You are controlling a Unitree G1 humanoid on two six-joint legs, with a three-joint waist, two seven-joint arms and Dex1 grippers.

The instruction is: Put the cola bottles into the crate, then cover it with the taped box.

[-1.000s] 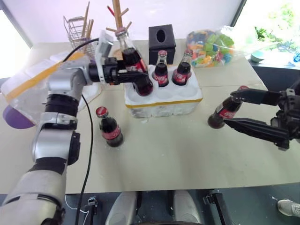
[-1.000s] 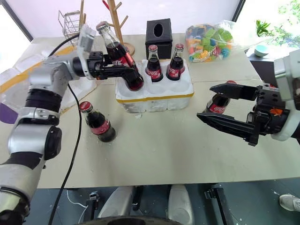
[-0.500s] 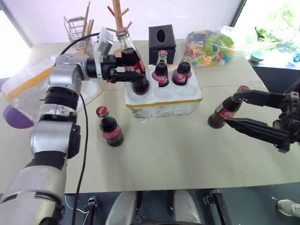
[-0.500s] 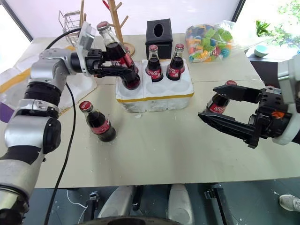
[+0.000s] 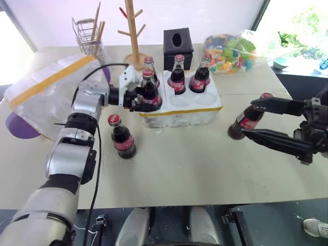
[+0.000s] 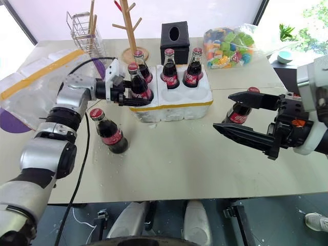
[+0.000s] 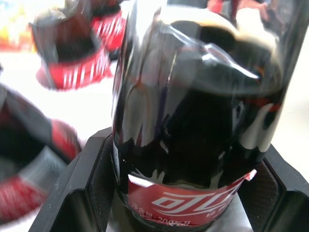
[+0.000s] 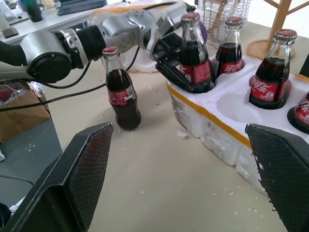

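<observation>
Light: bright daylight, wall behind the tissue box (image 5: 177, 41) pale.
Shadows: soft, faint on the bench (image 5: 205, 164).
Blur: left wrist view, bottles smeared beyond the sharp near bottle (image 7: 198, 125).

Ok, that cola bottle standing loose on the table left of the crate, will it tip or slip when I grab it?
The cola bottle is tall and narrow with its base on bare table, so a push near the red cap would likely topple it, and on its side it would probably roll. The smooth glass may be slippery; gripping around the labelled body seems safer. Full of cola, it is probably heavy for its size.
</observation>
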